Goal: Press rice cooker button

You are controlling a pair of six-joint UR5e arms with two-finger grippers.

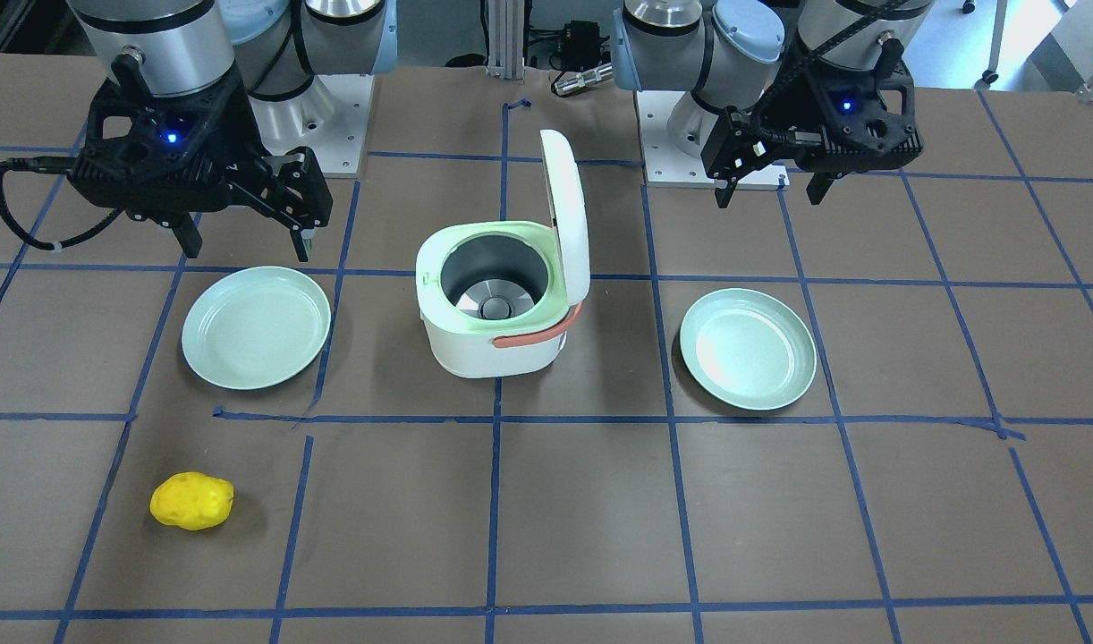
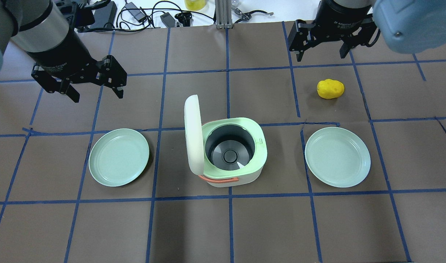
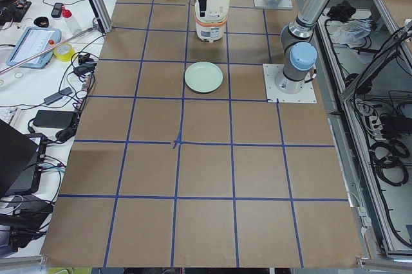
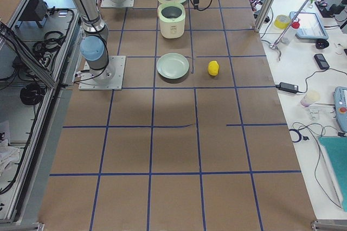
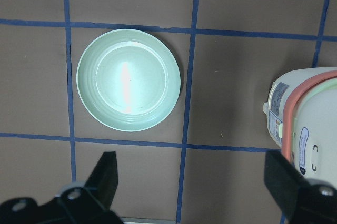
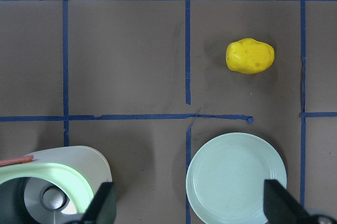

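Observation:
The white rice cooker with a green rim stands mid-table, its lid swung up and open, the inner pot empty. It also shows in the front view. A small tab sits on the rim opposite the hinge. My left gripper hangs open and empty, up and to the left of the cooker. In the left wrist view the cooker's lid is at the right edge. My right gripper is open and empty, far beyond the cooker on the right. In the right wrist view the cooker is at the lower left.
A pale green plate lies left of the cooker and another lies right of it. A yellow potato-like lump lies beyond the right plate, below my right gripper. Blue tape lines grid the brown table.

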